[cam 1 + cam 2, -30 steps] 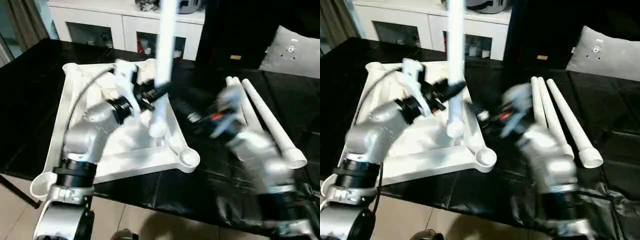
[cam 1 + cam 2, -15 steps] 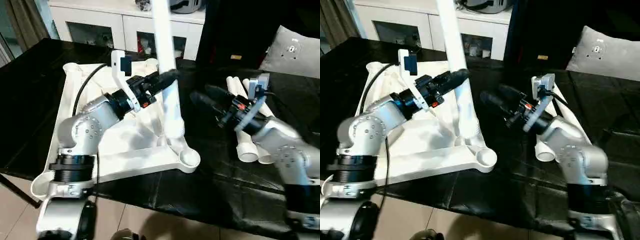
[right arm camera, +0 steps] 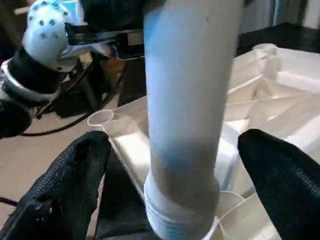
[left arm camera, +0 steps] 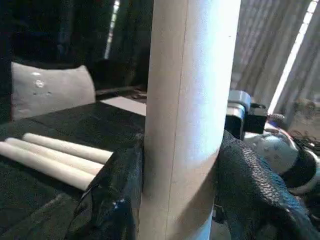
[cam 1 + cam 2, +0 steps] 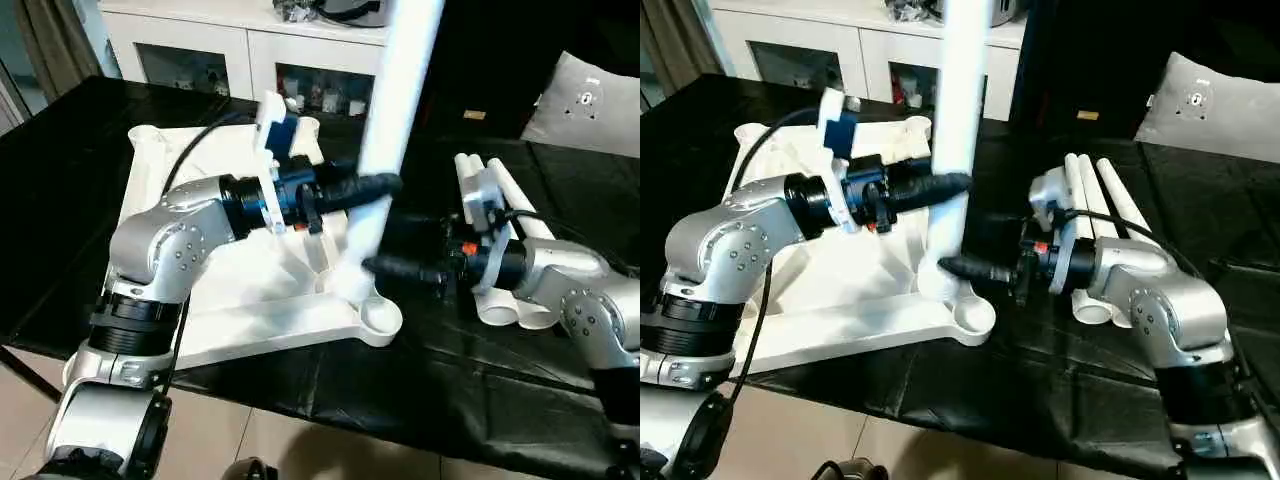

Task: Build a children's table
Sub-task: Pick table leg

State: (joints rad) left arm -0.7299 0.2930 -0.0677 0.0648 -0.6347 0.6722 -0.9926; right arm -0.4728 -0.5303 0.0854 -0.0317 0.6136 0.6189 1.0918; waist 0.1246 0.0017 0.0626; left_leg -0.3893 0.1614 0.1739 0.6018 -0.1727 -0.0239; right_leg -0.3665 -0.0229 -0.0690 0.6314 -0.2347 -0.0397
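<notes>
left tool (image 5: 385,183) clamps upright leg (image 5: 385,150) | right tool (image 3: 170,165) spread wide, straddling leg

Left hand (image 5: 385,183) clamps upright leg (image 5: 392,110). Its flared end hangs just above tabletop (image 5: 250,300) beside near corner socket (image 5: 378,318). Right hand (image 5: 385,268) low beside leg, fingers spread. Three spare legs (image 5: 500,235) on black surface (image 5: 430,370).

We see a dim room with even indoor light. The white plastic square tabletop (image 5: 250,290) looks washed out against the glossy black table cover (image 5: 420,370), which carries faint glare. In our right wrist view, the near white tube leg (image 3: 187,115) is blurred.
</notes>
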